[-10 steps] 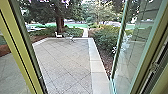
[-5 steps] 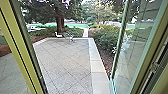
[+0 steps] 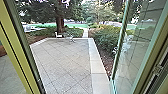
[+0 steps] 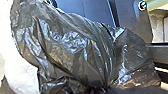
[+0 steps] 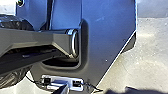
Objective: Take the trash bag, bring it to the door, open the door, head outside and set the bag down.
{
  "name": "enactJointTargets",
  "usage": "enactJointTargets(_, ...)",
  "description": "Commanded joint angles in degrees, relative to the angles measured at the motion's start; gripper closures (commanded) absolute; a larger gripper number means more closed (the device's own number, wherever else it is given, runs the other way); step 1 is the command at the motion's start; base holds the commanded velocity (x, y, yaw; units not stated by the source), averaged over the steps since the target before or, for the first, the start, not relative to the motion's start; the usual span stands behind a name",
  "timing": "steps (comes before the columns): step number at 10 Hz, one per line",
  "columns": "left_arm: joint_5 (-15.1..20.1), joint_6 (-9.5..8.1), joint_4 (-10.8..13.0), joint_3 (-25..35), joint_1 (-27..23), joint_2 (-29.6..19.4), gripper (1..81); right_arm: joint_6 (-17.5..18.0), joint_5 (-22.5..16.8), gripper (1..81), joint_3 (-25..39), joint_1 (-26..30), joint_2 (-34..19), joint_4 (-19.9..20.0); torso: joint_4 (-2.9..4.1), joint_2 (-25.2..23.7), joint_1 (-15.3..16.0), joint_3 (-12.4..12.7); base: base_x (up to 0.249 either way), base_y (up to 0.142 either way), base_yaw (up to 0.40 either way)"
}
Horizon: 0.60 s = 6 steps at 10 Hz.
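Straight ahead, at twelve o'clock, we face the paved yard through the open doorway.
The glass door (image 3: 136, 53) stands open at our two o'clock, the shrub (image 3: 103, 38) at one, the white chair (image 3: 59, 35) and tree trunk (image 3: 60, 21) near eleven; the black trash bag (image 4: 75, 47) bulges, creased and shiny, by our dark base plate (image 4: 135, 20), and we cannot tell whether either gripper is open or closed.
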Motion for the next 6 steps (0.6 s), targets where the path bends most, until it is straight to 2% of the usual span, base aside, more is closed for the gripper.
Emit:
enactJointTargets(1, 4.4, 0.28, 0.4, 0.4, -2.2, 0.3, 81.1, 0.1, -3.3, 1.0, 0.5, 1.8, 0.0, -0.4, 0.00, 0.0, 0.0, 0.0, 0.089, 0.000, 0.000)
enactJointTargets(6, 4.4, 0.28, 0.1, 0.4, -2.2, 0.2, 81.1, -0.1, -3.4, 1.0, 0.5, 1.8, 0.0, -0.4, 0.00, 0.0, 0.0, 0.0, 0.091, 0.000, 0.000)
